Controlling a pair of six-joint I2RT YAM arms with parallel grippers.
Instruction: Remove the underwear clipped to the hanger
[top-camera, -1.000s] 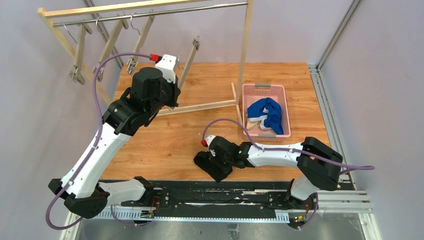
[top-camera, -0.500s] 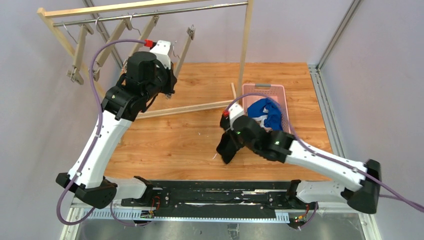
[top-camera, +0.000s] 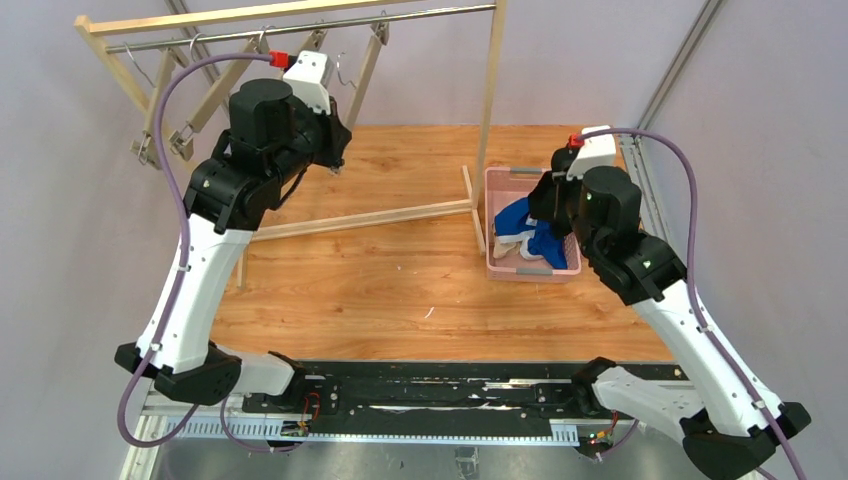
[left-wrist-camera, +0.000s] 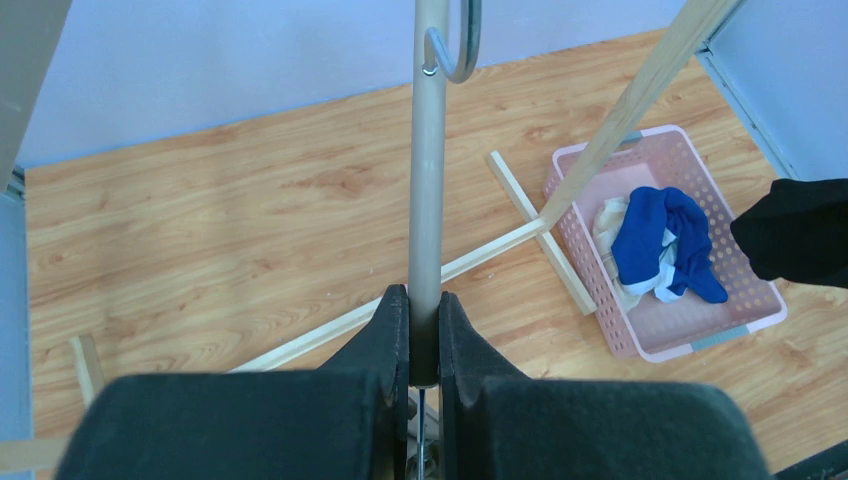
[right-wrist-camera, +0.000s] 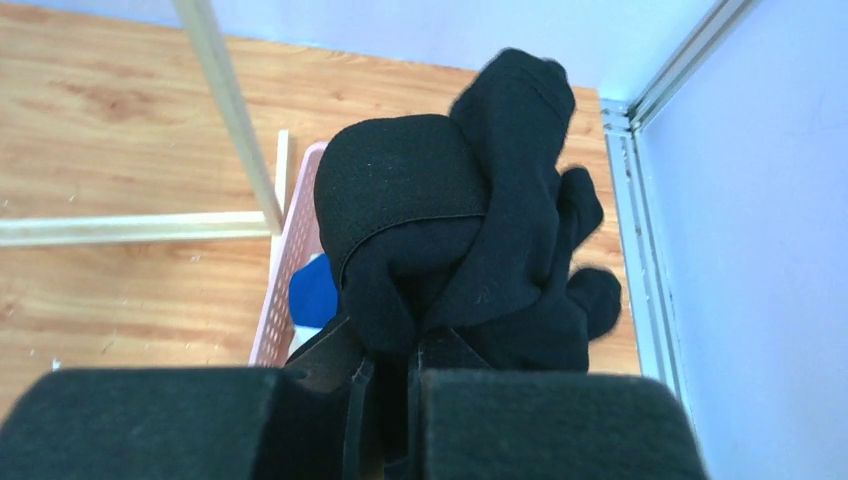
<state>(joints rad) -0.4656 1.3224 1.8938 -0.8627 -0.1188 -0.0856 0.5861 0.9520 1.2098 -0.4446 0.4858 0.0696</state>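
On the left, the left gripper (left-wrist-camera: 424, 325) is clamped tight on the bare wooden hanger (left-wrist-camera: 428, 180) up at the rail. On the right, the right gripper (right-wrist-camera: 385, 365) pinches the bunched black underwear (right-wrist-camera: 470, 230) over the pink basket (left-wrist-camera: 745, 300), where the blue underwear (left-wrist-camera: 660, 235) and the cream underwear (left-wrist-camera: 607, 222) already lie. This looks like the final drop-off, so the next move calls for lowering over the basket and parting the jaws.

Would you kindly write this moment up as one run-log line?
left hand: shut on hanger | right hand: shut on black underwear, above pink basket | in basket: blue underwear, cream underwear
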